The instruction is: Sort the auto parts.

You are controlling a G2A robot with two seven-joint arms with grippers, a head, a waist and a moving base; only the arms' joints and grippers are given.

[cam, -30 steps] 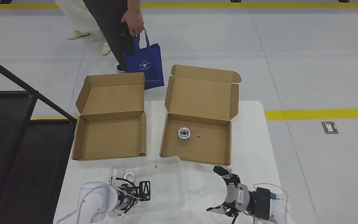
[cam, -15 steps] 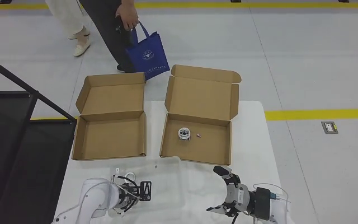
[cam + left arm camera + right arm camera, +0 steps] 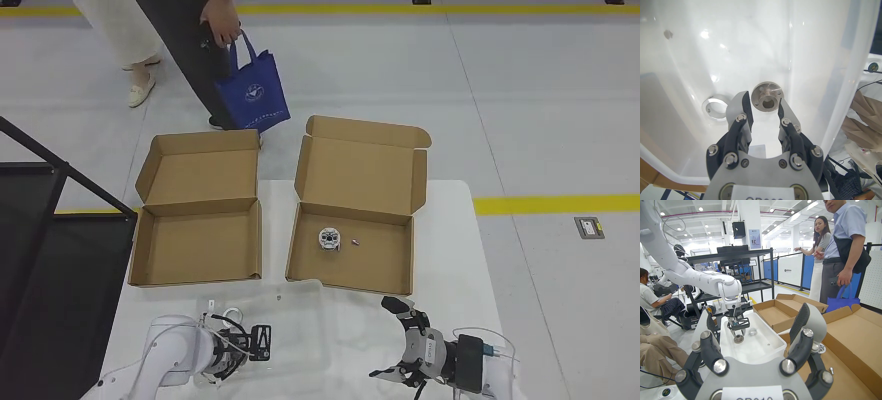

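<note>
White plastic bin sits at the near left of the table, just in front of the empty left cardboard box. Left gripper is inside the bin, pointing down at its floor, jaws apart. Flanged hub lies directly between the two fingertips and slightly ahead of them. Its flange is flat on the bin floor and its bored neck faces up, so its axis stands upright and in line with the approach. Contact between pads and hub cannot be confirmed. Ring collar lies flat just beside the hub, outside one finger and apart from it. Assessment: the hub is centred for a pinch, and a straight closure across the neck should suffice; the collar looks near enough to be nudged by that finger. Right cardboard box holds a round bearing-like part with a small screw just beside it. Right gripper hangs near the table's front edge, jaws wide apart and holding nothing, well apart from the bin; the left arm is plainly the nearer to the hub
</note>
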